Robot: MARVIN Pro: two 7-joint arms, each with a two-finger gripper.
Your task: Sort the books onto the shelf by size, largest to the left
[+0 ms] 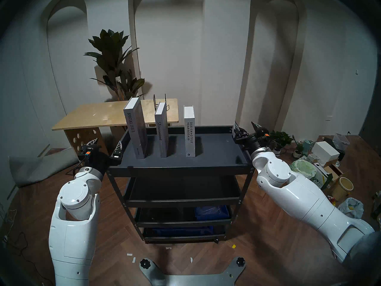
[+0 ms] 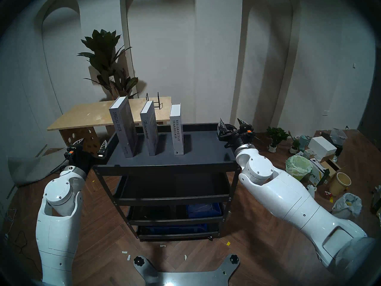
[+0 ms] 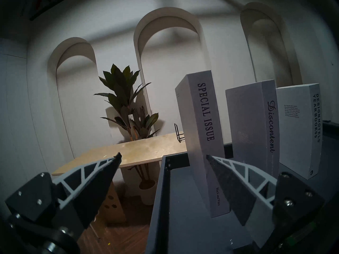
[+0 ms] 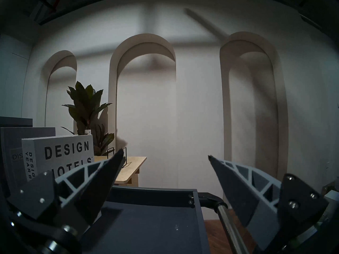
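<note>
Books (image 1: 164,132) stand upright (tallest leftmost) on shelf (image 1: 216,155).

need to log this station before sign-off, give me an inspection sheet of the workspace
surface: cart top tray, dark grey, rimmed.
job's things: SPECIAL ISSUE, Discontent, DESIGNHOTELS YEARBOOK09 upright, apart, tallest leftmost.
clutter: nothing seen on the tray.
grippers: left claw open off the tray's left edge; right claw open at its far right corner.
cables: cable on the floor, left.
surroundings: plywood table, plant, boxes on the floor, right.
</note>
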